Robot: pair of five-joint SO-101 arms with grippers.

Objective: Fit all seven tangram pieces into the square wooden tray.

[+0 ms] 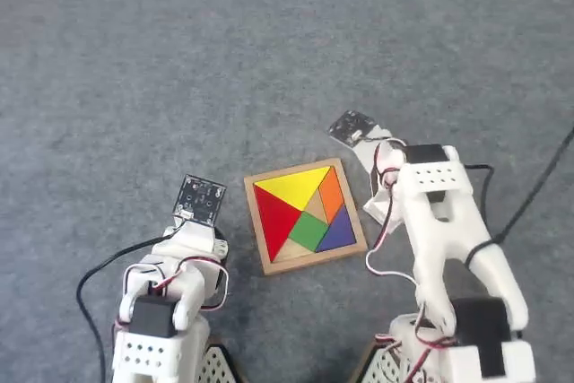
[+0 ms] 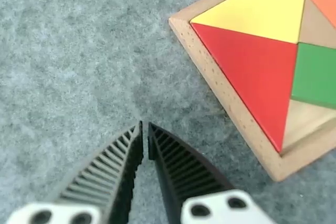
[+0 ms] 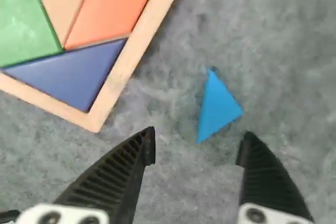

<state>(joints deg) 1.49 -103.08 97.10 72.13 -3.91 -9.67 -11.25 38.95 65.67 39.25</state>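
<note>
The square wooden tray (image 1: pixel 265 256) lies mid-table with a yellow triangle (image 1: pixel 294 187), red triangle (image 1: pixel 273 217), orange piece (image 1: pixel 332 195), green square (image 1: pixel 309 232) and dark blue triangle (image 1: pixel 341 232) in it. Two tan patches show between them; I cannot tell whether they are bare floor or pieces. A small light blue triangle (image 3: pixel 216 106) lies on the carpet just outside the tray's rim (image 3: pixel 142 35). My right gripper (image 3: pixel 198 135) is open, its fingers straddling that triangle without touching it. My left gripper (image 2: pixel 145 125) is shut on nothing, over carpet beside the tray corner (image 2: pixel 181 24).
Grey carpet covers the whole table. The left arm (image 1: pixel 193 239) sits left of the tray and the right arm (image 1: pixel 430 186) stands over its right side. Cables trail from both arms.
</note>
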